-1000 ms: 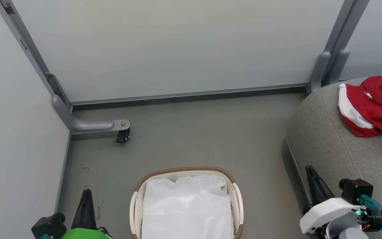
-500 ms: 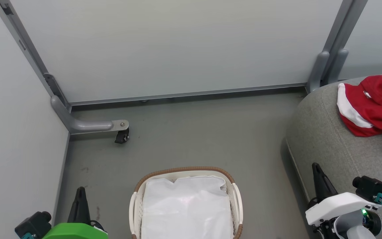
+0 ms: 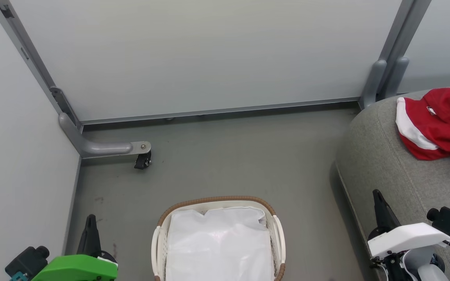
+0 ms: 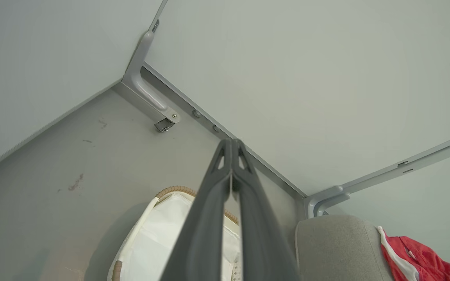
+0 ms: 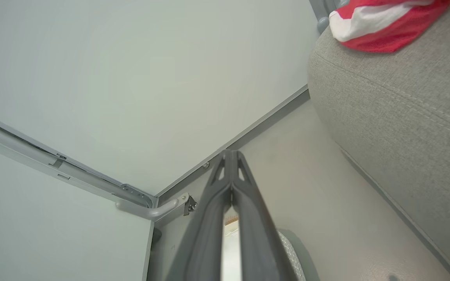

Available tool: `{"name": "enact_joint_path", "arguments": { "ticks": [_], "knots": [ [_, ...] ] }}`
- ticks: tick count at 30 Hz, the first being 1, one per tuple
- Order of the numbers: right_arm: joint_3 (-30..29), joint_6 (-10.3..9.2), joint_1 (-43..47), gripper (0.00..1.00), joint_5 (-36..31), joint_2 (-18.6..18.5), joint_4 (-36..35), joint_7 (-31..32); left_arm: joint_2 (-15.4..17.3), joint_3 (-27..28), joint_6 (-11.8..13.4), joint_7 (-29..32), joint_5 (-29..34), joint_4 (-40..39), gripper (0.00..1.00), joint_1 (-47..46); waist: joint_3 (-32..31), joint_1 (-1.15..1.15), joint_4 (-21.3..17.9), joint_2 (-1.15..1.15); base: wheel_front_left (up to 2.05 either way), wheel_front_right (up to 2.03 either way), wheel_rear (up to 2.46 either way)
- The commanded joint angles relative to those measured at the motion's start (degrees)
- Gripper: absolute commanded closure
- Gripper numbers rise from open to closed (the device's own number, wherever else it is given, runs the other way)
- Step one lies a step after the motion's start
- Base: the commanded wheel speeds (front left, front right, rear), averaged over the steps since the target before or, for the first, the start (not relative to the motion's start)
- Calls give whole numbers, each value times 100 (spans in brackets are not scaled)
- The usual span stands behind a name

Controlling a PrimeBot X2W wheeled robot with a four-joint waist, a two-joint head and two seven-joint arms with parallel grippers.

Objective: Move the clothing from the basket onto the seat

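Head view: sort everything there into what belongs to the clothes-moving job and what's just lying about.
Belongs to the job: red clothing, lying on the grey seat; basket; left claw and right claw, both shut, holding nothing.
Just about: white liner in the basket; caster wheel; floor; wall panels.

The left gripper (image 3: 90,220) hangs low, just left of the basket (image 3: 217,200), its two dark fingers pressed together, pointing forward. The right gripper (image 3: 377,197) sits farther off to the basket's right, likewise closed and empty.
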Motion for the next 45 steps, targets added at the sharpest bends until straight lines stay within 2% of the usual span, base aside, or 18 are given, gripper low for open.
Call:
{"name": "enact_joint_path", "arguments": {
  "ticks": [1,20,45],
  "knots": [
    [-32,-2,-92,100,208,-40,-104,52,22,40,-28,43,-197,-94,100,-181,0,0,-2,0,0,0,0],
    [-137,-3,-106,100,1541,-52,-234,401,29,188,-77,393,-1404,-155,100,-329,-1,0,-34,0,0,0,0],
    [-248,-4,-122,100,2974,-63,-371,773,37,346,-123,770,-2683,-215,100,-484,-3,0,-75,0,0,0,0]
  ]
}}
